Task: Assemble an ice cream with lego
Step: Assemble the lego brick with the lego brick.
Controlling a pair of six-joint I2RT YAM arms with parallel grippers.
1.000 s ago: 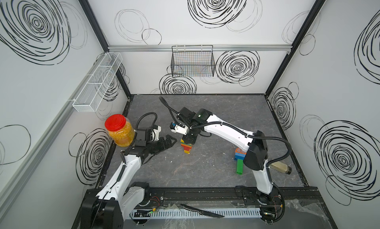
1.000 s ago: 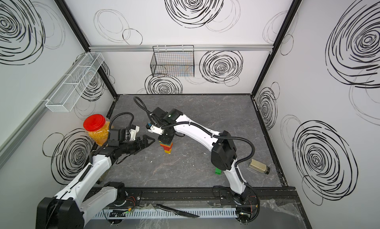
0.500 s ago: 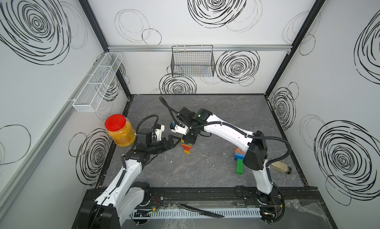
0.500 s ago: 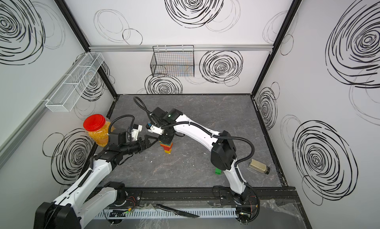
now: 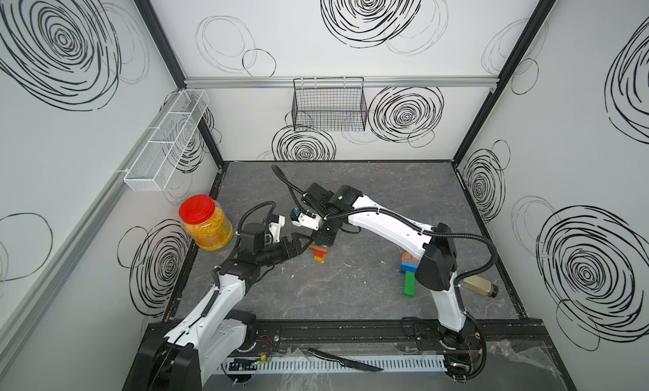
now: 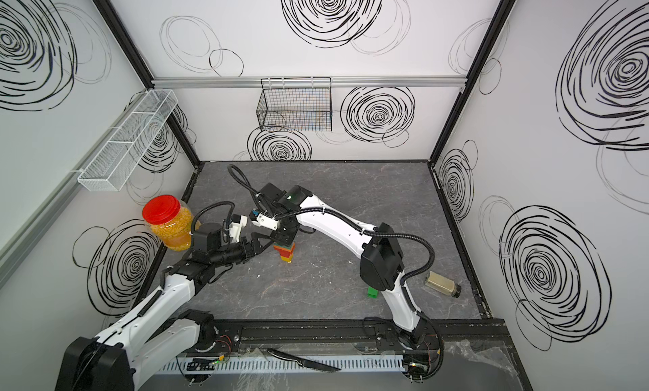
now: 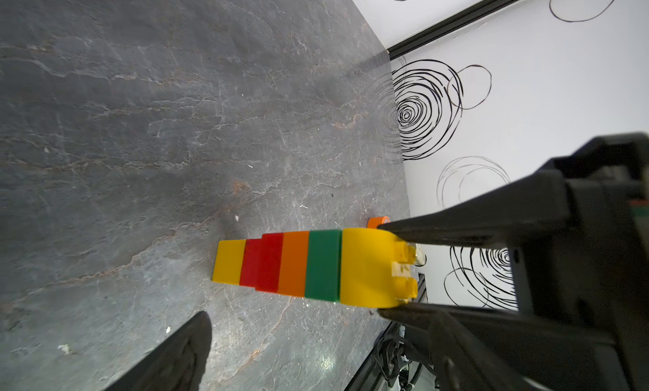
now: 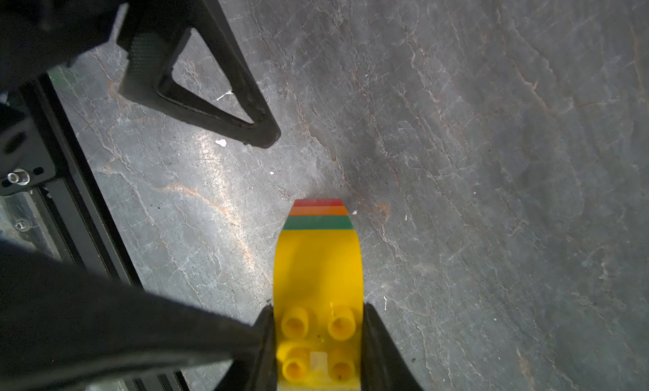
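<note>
While the grey table [image 5: 351,294] is viewed from above, a tower [image 5: 319,255] of bricks is seen set upright near its middle: yellow at the base, then red, orange, green and a rounded yellow top brick [image 8: 318,266]. That top brick is clamped from above between the fingers of the right claw [image 8: 318,312]. The left claw [image 5: 302,243] is spread wide just beside the tower. A green brick [image 5: 408,283] and a blue brick [image 5: 409,266] are seen close together, by the right arm's base.
</note>
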